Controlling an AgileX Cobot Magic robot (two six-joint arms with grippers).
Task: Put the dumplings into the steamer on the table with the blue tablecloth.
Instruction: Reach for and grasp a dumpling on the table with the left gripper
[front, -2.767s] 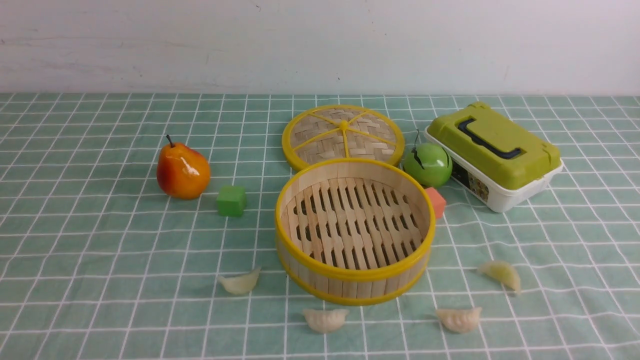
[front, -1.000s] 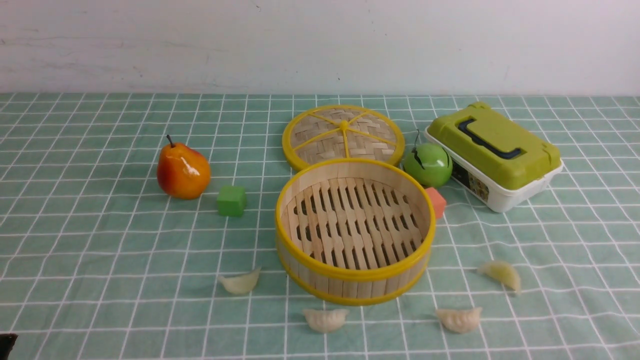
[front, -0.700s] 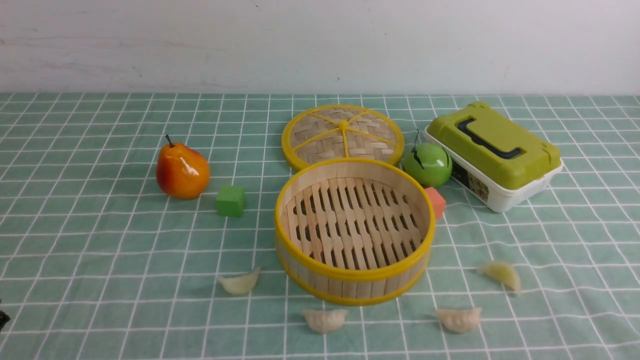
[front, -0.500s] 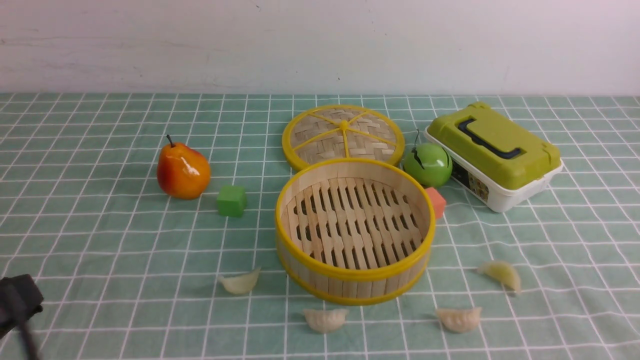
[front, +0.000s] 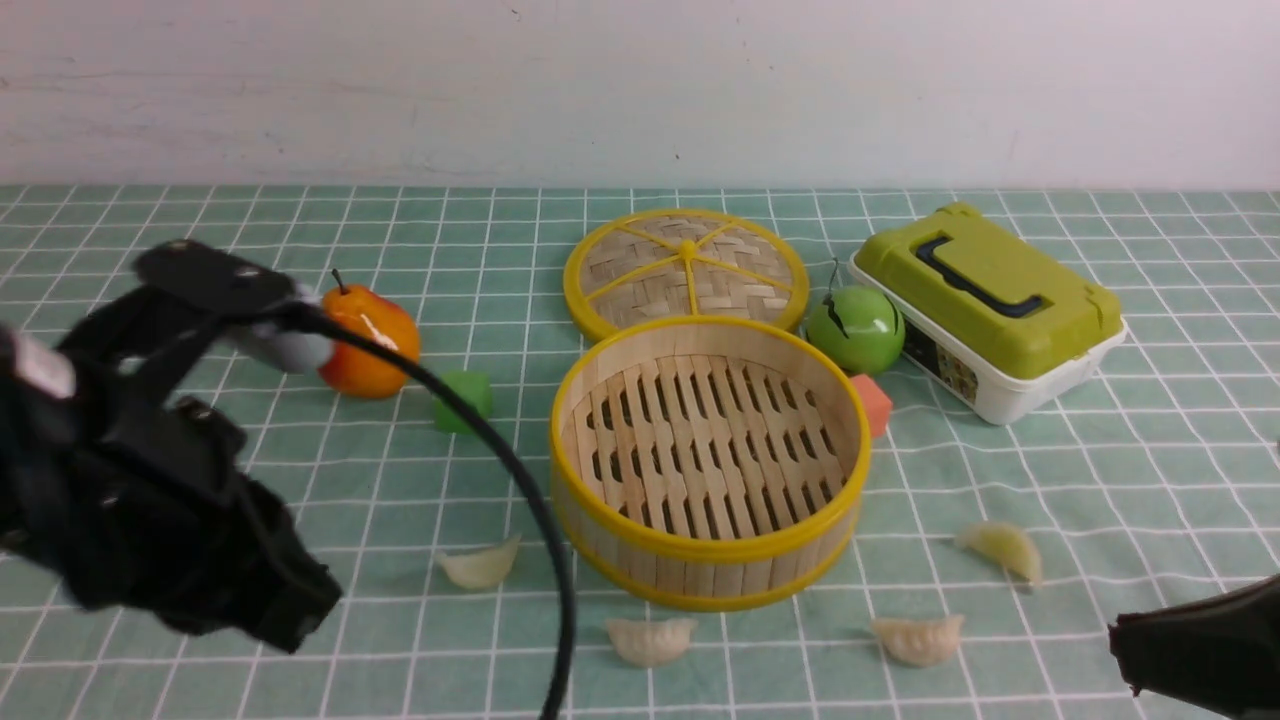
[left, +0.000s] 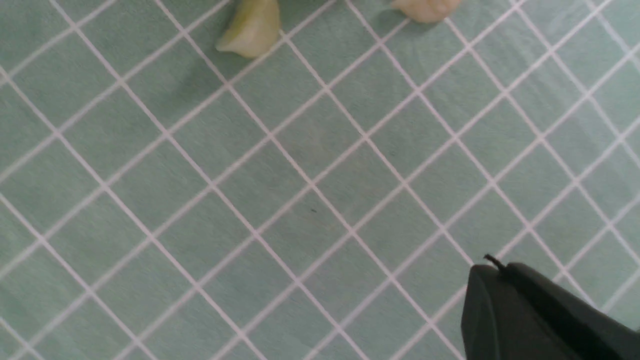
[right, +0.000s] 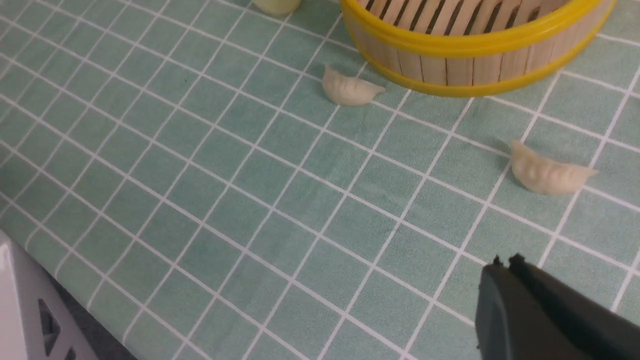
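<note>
Four pale dumplings lie on the blue tablecloth (front: 400, 500) in front of the empty steamer (front: 700, 575): one at the front left (front: 480, 565), one in front (front: 650, 640), two at the front right (front: 917, 638) (front: 1003, 548). My left gripper (front: 300, 620) is shut and empty, left of the nearest dumpling; its wrist view (left: 487, 265) shows two dumplings (left: 250, 30) (left: 425, 6) ahead. My right gripper (front: 1120, 640) is shut and empty at the lower right. Its wrist view (right: 502, 262) shows dumplings (right: 547, 175) (right: 350, 89) and the steamer (right: 475, 60).
The woven lid (front: 686, 270) lies behind the steamer. A pear (front: 375, 350) and a green cube (front: 470, 395) are partly behind my left arm and its cable. A green apple (front: 855, 330), an orange cube (front: 872, 403) and a green-lidded box (front: 985, 305) stand at the right.
My left arm has swung in from the lower left and now fills the left side. My right gripper's tip has come in at the lower right. The dumplings have not moved.
</note>
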